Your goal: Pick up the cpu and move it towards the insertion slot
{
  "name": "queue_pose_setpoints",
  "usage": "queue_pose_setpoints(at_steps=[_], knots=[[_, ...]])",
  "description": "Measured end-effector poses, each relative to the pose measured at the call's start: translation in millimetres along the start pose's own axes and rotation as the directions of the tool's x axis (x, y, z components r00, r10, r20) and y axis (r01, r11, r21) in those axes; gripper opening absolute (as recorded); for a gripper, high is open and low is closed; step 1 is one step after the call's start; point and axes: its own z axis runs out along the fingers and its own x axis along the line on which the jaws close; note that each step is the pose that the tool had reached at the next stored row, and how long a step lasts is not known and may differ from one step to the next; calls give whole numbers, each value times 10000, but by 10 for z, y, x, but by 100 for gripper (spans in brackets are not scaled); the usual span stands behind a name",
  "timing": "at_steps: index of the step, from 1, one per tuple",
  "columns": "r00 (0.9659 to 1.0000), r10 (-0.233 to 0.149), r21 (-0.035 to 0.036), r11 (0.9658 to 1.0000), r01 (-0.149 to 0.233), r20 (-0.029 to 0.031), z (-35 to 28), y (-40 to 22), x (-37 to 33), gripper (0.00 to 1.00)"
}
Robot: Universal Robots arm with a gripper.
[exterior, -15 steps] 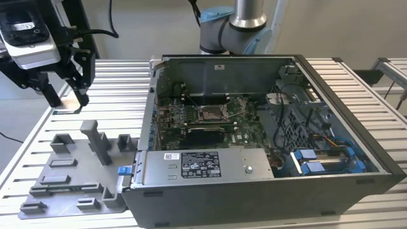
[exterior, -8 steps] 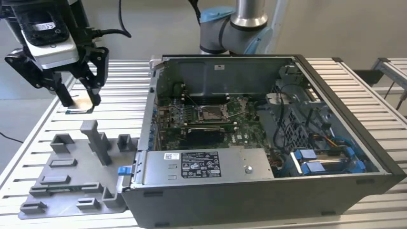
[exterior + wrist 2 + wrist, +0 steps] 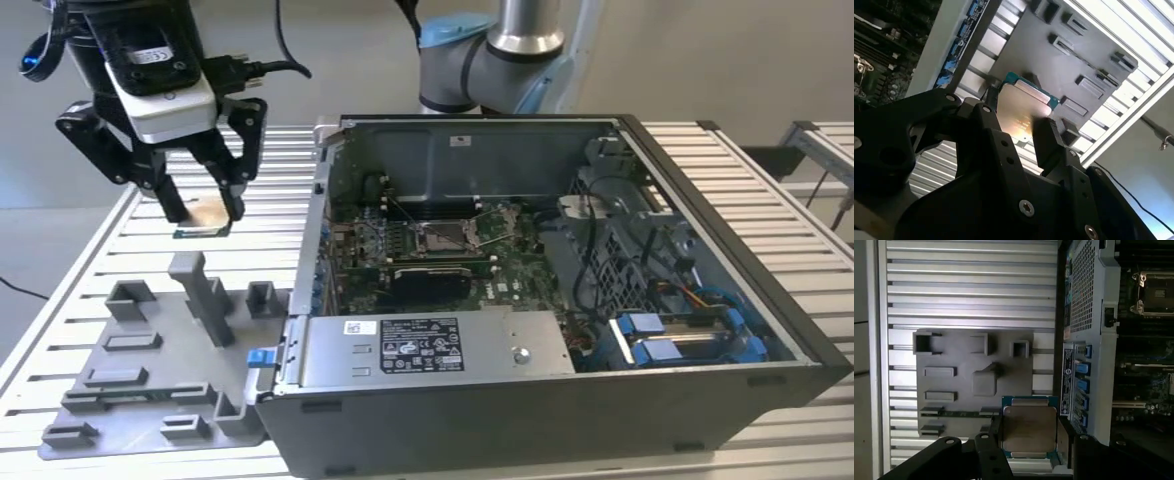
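Open sheet-metal computer case (image 3: 534,400): well apart from the fingers, toward the exterior view's right. Grey moulded plastic tray (image 3: 134,370), blocky pockets, on the ribbed aluminium table (image 3: 80,260), near the fingers and lower. Insertion slot (image 3: 443,236), a square steel frame inside the case, far from the fingers. Gripper (image 3: 203,212): black fingers (image 3: 1046,142) clamp opposite edges of the cpu (image 3: 1029,432), which is thin, square, dull silver and apart from the tray.

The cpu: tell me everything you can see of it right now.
The cpu is a thin square chip with a dull silvery metal lid on a teal-green board rim. It sits roughly flat, clamped on two opposite edges by the gripper's black fingers. It is held above the slatted table near the grey tray, outside the open computer case on the exterior view's left, apart from the insertion slot.
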Motion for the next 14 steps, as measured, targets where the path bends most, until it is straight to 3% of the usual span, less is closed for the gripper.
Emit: queue_pose_setpoints(at_steps=[14], knots=[[10000,1,0,10000,-1,39,7,3,-637,0]])
